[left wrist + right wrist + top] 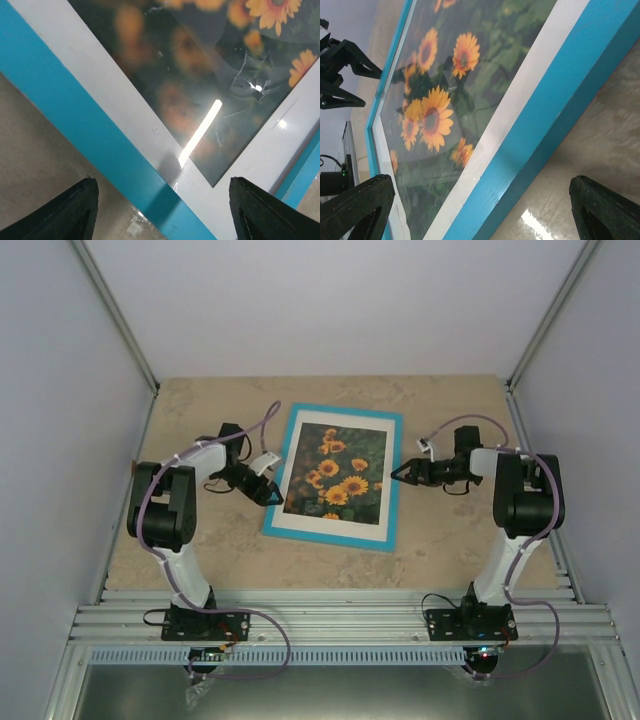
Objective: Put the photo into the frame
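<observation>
The blue frame (393, 480) lies face up in the middle of the table, with the flower photo (340, 475) behind its pane inside a white mat. My left gripper (268, 487) is open and empty at the frame's left edge, its fingers astride that edge. In the left wrist view the frame (65, 105) and the blurred photo (190, 75) fill the picture. My right gripper (398, 476) is open and empty at the frame's right edge. The right wrist view shows the frame (560, 100) and the photo (445, 85) close up.
The beige stone-pattern tabletop (450, 540) carries nothing else. Grey walls with metal rails close in the left, right and back. An aluminium rail (340, 620) with both arm bases runs along the near edge.
</observation>
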### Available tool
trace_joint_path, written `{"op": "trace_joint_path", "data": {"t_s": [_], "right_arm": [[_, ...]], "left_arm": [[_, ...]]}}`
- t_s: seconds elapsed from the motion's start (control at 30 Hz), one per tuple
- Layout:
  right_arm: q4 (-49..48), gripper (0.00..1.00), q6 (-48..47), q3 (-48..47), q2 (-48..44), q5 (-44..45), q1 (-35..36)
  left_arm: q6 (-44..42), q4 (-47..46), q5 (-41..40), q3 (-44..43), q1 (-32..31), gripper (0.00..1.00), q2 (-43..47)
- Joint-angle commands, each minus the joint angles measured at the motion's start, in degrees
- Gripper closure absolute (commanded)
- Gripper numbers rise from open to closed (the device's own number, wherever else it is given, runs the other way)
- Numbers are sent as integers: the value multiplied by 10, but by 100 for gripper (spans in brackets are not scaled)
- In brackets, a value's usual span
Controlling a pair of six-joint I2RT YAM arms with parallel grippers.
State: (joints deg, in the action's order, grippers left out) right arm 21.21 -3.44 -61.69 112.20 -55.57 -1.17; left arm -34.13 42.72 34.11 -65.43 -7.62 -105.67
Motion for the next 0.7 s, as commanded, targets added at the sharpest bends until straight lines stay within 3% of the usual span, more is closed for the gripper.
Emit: {"op": "trace_joint_path", "data": {"t_s": [0.0,0.17,0.47,0.53,0.63,0.67], "right_arm": [[37,3,-16,37,1,73,-1],[49,3,-31,44,-4,72,-1],[63,3,-38,47,-9,66,-1],[69,3,-42,44,-15,70,-1],[81,3,-53,28,-35,82,-12],[84,2,-56,20,-43,86,-19]], "left_arm": [[-32,14,33,11,-16,28,-8],[-46,14,43,60,-56,29,13],[-24,1,34,70,-58,28,37],[-8,-2,35,61,-49,23,44],[20,-7,29,31,-14,2,56],[26,-6,21,15,-3,1,60]]}}
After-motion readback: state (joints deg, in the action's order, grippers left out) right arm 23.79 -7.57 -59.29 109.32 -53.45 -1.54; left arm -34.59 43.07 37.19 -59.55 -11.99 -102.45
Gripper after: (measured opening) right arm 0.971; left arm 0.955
